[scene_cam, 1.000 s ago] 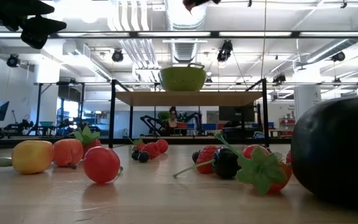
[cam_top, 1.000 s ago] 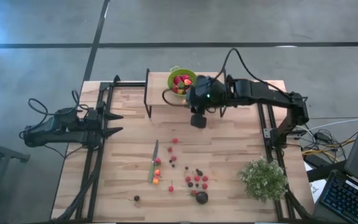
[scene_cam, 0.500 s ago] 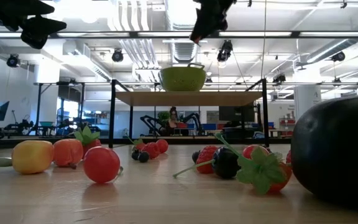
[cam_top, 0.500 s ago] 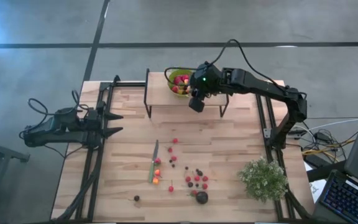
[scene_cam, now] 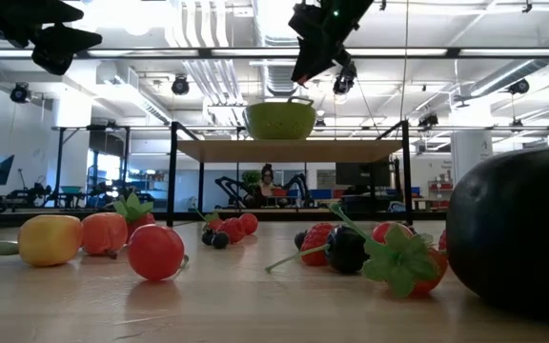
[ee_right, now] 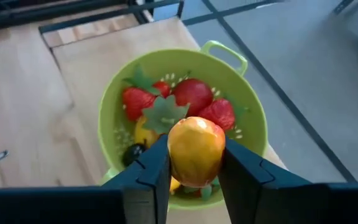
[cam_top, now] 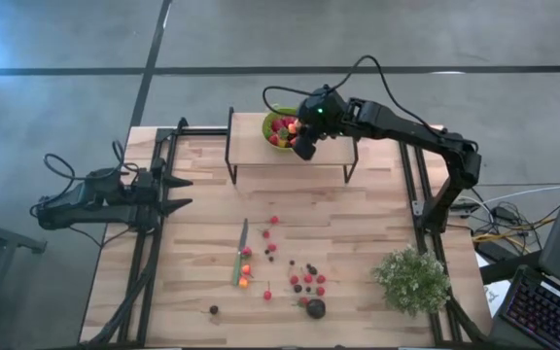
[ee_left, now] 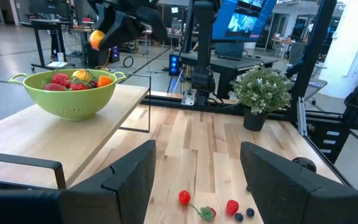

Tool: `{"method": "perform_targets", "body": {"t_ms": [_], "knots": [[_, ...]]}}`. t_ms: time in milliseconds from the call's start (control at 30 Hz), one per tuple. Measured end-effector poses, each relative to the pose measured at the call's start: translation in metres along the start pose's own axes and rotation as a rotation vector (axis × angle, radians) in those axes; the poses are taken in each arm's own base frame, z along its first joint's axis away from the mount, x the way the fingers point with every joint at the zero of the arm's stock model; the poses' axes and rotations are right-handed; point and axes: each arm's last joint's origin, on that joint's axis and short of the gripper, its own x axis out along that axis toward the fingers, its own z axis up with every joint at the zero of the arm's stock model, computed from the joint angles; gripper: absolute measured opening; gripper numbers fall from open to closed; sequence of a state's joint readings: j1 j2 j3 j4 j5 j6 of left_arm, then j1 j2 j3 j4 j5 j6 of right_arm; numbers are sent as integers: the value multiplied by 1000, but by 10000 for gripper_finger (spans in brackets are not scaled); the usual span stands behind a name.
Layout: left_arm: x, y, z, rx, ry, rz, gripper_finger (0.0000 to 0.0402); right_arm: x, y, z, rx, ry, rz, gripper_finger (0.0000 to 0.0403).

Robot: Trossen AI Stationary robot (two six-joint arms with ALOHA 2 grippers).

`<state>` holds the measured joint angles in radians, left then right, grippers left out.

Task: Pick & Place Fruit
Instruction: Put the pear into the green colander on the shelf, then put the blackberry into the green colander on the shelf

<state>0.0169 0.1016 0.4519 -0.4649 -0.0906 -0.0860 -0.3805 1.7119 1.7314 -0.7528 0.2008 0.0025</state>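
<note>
My right gripper (cam_top: 303,149) hangs over the green colander (cam_top: 278,119), shut on an orange-yellow fruit (ee_right: 196,151). The colander (ee_right: 247,118) stands on a raised wooden shelf (cam_top: 251,146) at the table's far side and holds red berries, a yellow piece and a dark one. More fruit (cam_top: 299,277) lies loose on the table's near half, red, dark and orange pieces. My left gripper (cam_top: 185,192) waits open at the table's left edge, nothing between its fingers. My right gripper pinches the orange-yellow fruit by its two opposite sides (ee_right: 178,152) between the two fingers. The fingers (ee_right: 151,171) slant down toward the colander from the right. The fruit is lifted clear, hanging above the fruit inside the colander.
A green-handled knife (cam_top: 240,255) lies among the loose fruit. A bushy pale-green plant (cam_top: 413,279) stands at the near right corner. The shelf's black frame legs (cam_top: 231,146) rise at the far side. Bare wood lies between shelf and loose fruit.
My right gripper has carried the orange-yellow fruit from in front of the shelf toward the table's far edge and a little left, over the colander, sinking somewhat and rolling at the wrist. It stays shut on the fruit.
</note>
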Motion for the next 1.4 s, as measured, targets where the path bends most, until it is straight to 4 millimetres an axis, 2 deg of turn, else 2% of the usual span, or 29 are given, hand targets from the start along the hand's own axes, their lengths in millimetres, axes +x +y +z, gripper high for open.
{"method": "perform_targets", "body": {"t_ms": [300,533,767,1000,1400], "knots": [[0,0,0,0,0,-1,241,18,-6,-15,35,43,-20,98],[0,0,0,0,0,0,241,30,-13,-25,56,56,-42,107],[0,0,0,0,0,0,241,32,-13,-26,75,57,-42,107],[0,0,0,0,0,0,241,32,-15,-26,126,56,-46,157],[0,0,0,0,0,0,241,28,-15,-21,68,37,-41,247]]}}
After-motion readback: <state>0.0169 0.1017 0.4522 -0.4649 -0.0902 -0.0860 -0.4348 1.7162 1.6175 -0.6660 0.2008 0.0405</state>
